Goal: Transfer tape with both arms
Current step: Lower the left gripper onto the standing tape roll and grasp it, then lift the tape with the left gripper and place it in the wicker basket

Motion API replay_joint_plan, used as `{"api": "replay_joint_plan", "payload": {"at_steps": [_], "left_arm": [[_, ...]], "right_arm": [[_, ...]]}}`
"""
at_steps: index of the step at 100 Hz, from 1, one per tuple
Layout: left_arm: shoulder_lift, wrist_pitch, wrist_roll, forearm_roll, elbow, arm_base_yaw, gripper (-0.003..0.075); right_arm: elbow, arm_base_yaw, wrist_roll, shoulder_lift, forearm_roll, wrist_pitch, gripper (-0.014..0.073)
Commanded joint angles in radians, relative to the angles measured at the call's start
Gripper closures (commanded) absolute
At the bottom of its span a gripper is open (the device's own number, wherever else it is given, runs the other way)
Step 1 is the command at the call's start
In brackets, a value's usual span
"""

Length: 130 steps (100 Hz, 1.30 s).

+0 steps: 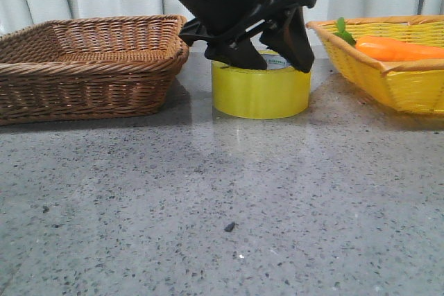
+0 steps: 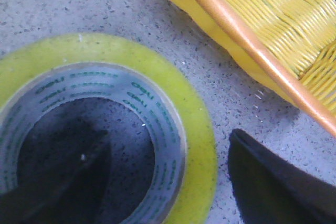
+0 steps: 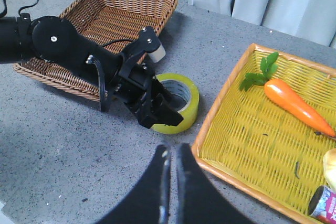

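The tape (image 1: 261,91) stands on the bench (image 1: 222,206) in the gap between the brown wicker basket (image 1: 90,64) and the yellow basket (image 1: 395,74). Bare bench shows on either side of it, less toward the yellow basket's rim, which lies near the roll. The left gripper (image 1: 272,57) blocks the approach from above, one finger in the core and one outside the wall. In front of the roll the bench lies open. The right gripper (image 3: 170,182), fingers together, hangs over that free stretch, apart from everything.
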Motion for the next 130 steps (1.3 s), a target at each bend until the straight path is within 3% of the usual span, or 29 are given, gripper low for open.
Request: {"api": "replay_joint_plan", "payload": {"at_steps": [1,8,23,47,82,93,113,130], "left_arm": [[-0.036,-0.026,-0.003,-0.026,-0.031,-0.010,0.0314],[-0.033,-0.026,-0.003,-0.026,-0.031,-0.010,0.0400],[-0.033,-0.026,0.002,-0.026,-0.031,-0.010,0.0739],[-0.062,-0.024,0.019,-0.030,-0.054,-0.010,0.0741],[-0.217,-0.023,0.019,-0.016,-0.312,0.021,0.0741],[-0.268,-0.015,0.013,0.048,-0.329,0.072,0.0741],[-0.287,0.139,-0.111,0.260,-0.323,0.228,0.0741],[-0.241,0.236,-0.113,0.263,-0.288,0.333,0.0731]], "right_arm": [[-0.017,-0.004,0.002,-0.004,-0.016,-0.078,0.0662],[-0.017,-0.004,0.002,-0.004,-0.016,-0.078,0.0662],[-0.017,-0.004,0.002,-0.004,-0.016,-0.078,0.0662],[-0.017,-0.004,0.002,-0.004,-0.016,-0.072,0.0662],[-0.017,-0.004,0.002,-0.004,-0.016,-0.070,0.0662],[-0.017,-0.004,0.002,-0.004,-0.016,-0.070,0.0662],[-0.017,-0.004,0.002,-0.004,-0.016,-0.044,0.0662],[-0.017,-0.004,0.002,-0.004,-0.016,-0.042,0.0662]]}}
